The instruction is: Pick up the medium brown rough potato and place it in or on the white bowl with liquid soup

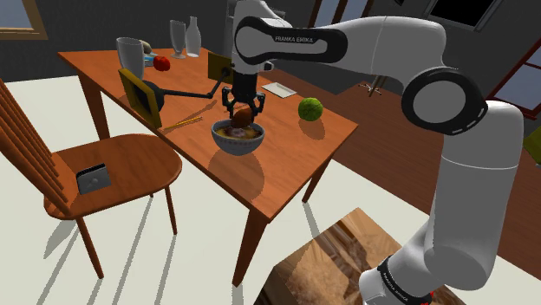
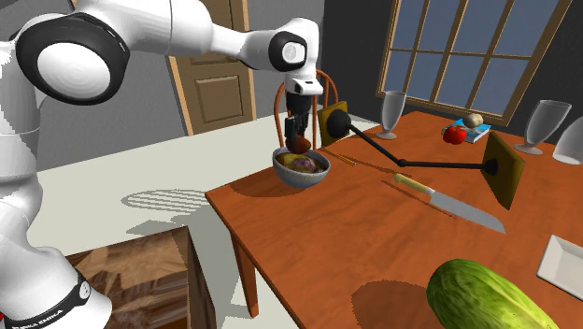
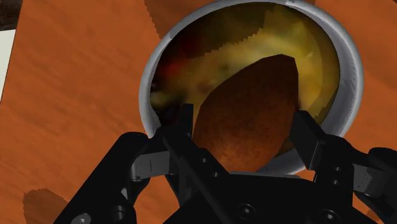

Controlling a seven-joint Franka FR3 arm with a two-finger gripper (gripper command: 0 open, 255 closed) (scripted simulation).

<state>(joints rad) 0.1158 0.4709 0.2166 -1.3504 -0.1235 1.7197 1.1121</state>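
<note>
Pincer with potato over bowl; "FRANKA EMIKA"

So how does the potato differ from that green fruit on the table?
The potato is brown and dull, while the green fruit is bright green. The potato is clasped between the jaws and held up over the bowl of soup. The green fruit lies on the table, apart from the bowl. Both are whole, rounded foods.
</note>
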